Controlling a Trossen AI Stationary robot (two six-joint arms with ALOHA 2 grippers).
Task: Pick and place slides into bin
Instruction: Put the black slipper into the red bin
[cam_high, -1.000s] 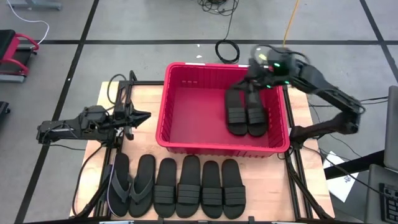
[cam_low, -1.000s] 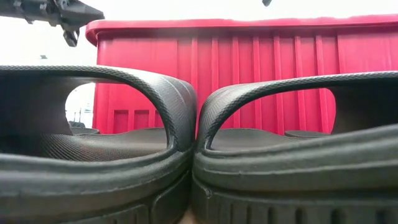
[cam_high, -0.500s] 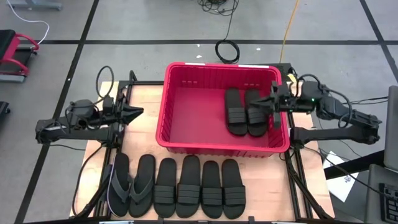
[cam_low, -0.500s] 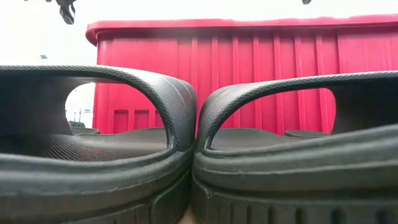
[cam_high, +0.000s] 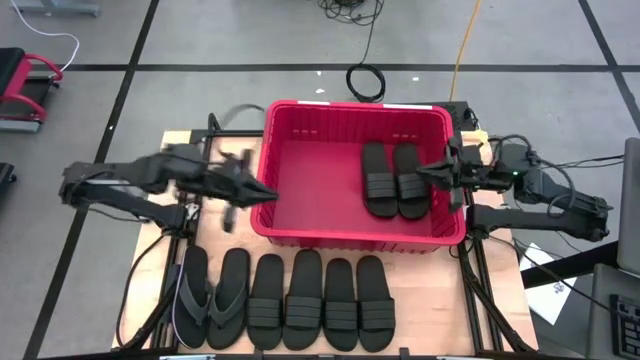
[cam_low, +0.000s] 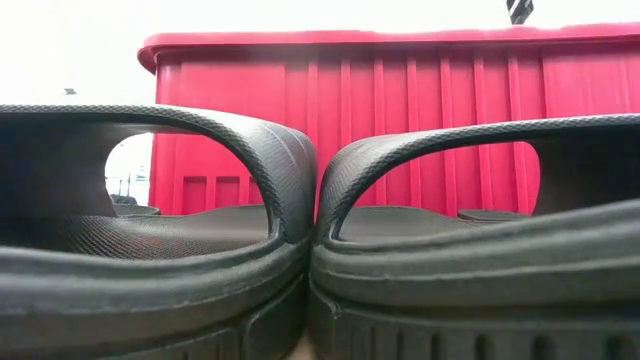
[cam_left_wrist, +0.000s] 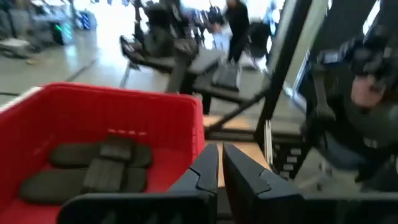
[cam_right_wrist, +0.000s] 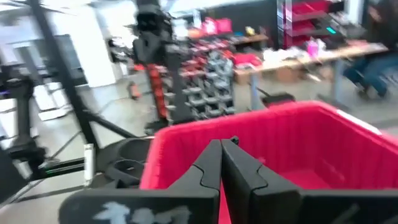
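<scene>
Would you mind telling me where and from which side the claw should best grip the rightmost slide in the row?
Probably by its wide ribbed band. The rightmost slide lies flat, sole down, another touching its left side, so come from above; the raised band arches clear of the footbed.

The high view looks straight down on the large red slotted plastic bin (cam_high: 300, 225), centred. The low view sits at tabletop level, pressed against two black rubber slides (cam_low: 300, 260), facing twelve o'clock toward the same bin. Both wrist cameras also face it.
</scene>
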